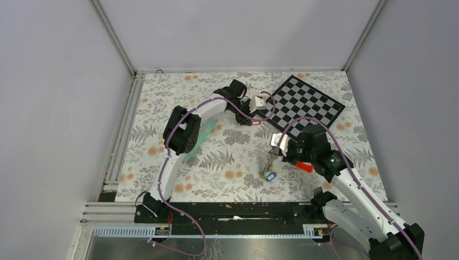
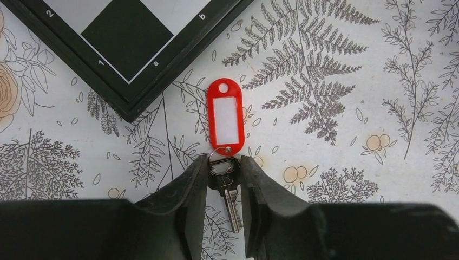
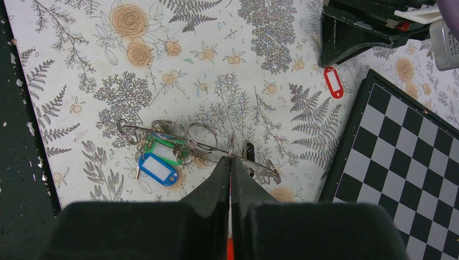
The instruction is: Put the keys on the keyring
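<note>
Left wrist view, Ben: what is the left hand doing?

Ben: It sits low over the desk, pinching the dark head of a small key. One finger lies against each side of the head, and the blade runs back between them. A thin wire loop joins the key to a red tag, which lies flat just beyond the fingertips. The corner of the chessboard is close by, not touching the tag.

Ana: And the right hand?

Ben: Its fingers are pressed together with no gap between them. A thin bit of metal shows edge-on at the tips, gripped between them.

Ana: Where are the other keys?

Ben: In the right wrist view they hang in the air from that hand. A blue tag and a green tag are tangled in a bunch of wire rings, and a flat metal strip runs from the bunch to the fingertips.

Ana: How do the two groups sit from above?

Ben: The red-tagged key is toward the far side beside the board's left corner. The bunch is near the front edge, right of centre, well apart from it.
</note>
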{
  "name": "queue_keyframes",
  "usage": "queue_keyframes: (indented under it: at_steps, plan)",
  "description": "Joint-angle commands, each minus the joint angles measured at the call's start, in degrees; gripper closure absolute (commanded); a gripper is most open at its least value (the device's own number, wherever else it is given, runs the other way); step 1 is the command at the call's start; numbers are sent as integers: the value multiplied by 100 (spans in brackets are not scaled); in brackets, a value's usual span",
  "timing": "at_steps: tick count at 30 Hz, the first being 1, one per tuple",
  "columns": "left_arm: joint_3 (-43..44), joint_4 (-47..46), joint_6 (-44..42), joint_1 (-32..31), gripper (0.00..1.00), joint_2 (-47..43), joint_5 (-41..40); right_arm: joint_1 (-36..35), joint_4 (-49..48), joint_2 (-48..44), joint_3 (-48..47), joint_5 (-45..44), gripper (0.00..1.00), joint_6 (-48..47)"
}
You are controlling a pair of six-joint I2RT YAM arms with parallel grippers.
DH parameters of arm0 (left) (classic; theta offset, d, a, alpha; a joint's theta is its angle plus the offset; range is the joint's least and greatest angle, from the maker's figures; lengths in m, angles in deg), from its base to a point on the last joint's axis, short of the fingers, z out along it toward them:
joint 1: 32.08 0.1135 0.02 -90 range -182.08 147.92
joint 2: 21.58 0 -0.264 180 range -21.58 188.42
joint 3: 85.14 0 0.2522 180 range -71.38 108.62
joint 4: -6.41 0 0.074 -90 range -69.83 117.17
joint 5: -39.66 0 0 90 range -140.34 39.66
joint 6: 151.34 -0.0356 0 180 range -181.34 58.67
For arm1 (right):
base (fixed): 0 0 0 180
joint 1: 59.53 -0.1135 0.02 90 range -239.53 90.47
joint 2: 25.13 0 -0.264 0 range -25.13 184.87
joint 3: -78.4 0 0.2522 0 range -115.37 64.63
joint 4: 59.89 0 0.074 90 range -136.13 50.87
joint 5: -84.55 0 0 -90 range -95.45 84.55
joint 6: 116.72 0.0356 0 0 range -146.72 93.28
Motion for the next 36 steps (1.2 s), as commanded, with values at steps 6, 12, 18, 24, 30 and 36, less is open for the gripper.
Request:
queue_keyframes:
  at_steps: [6,12,18,24,30,36]
  plan:
    - [40,-38,-82,21,83,-38,78,30,16,39,79,46,100,38]
    - [23,-38,-65,29,95,-107,104,30,14,46,73,46,100,45]
    - [-21,-38,-64,40,100,-213,166,30,15,80,76,48,100,45]
    - [-76,-38,-50,94,100,-313,281,23,16,102,77,49,100,51]
    - [-225,-38,-2,200,91,-475,695,30,16,132,73,37,100,45]
    - [-259,-38,-6,296,65,-537,761,30,13,140,73,53,100,53]
